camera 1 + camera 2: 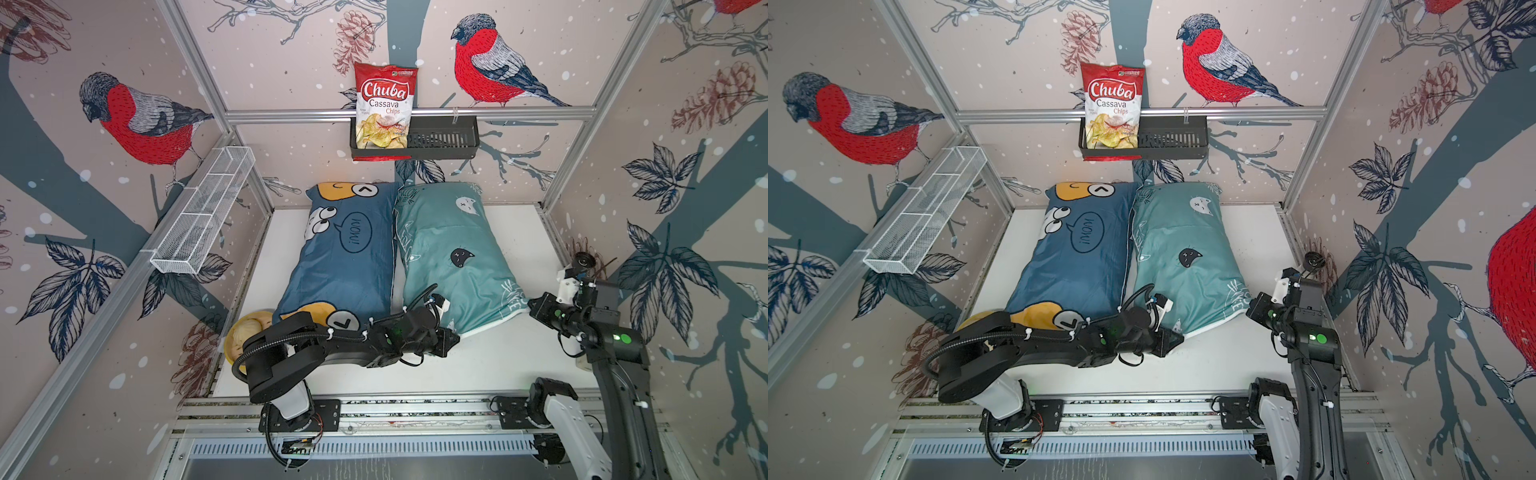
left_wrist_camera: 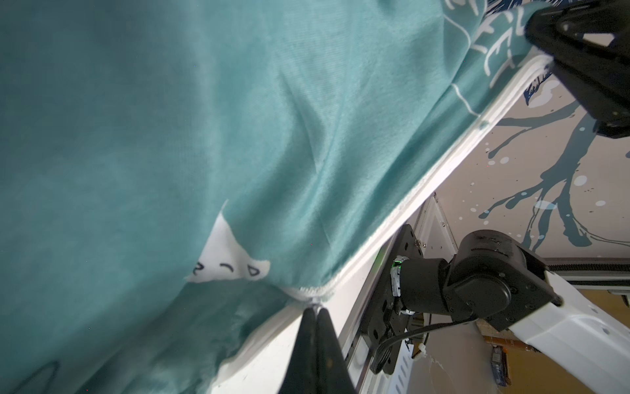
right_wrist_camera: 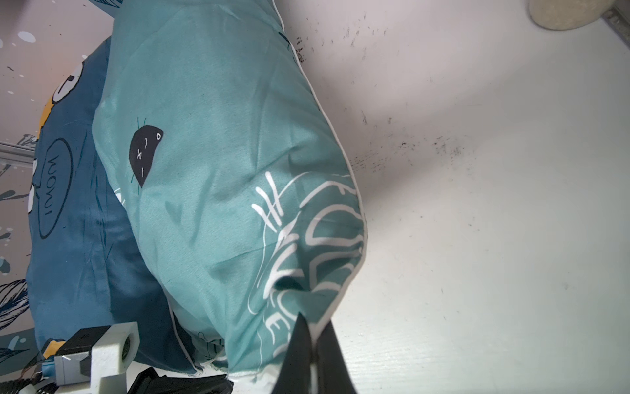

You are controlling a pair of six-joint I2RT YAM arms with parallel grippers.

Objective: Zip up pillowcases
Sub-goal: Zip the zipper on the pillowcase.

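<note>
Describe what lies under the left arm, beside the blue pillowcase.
A yellow round object shows partly under the left arm; its rest is covered. The arm also hides the near edge of the blue pillowcase.

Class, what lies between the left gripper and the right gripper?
The teal pillowcase, its white-trimmed edge running from left gripper to right gripper, seen in the left wrist view.
</note>
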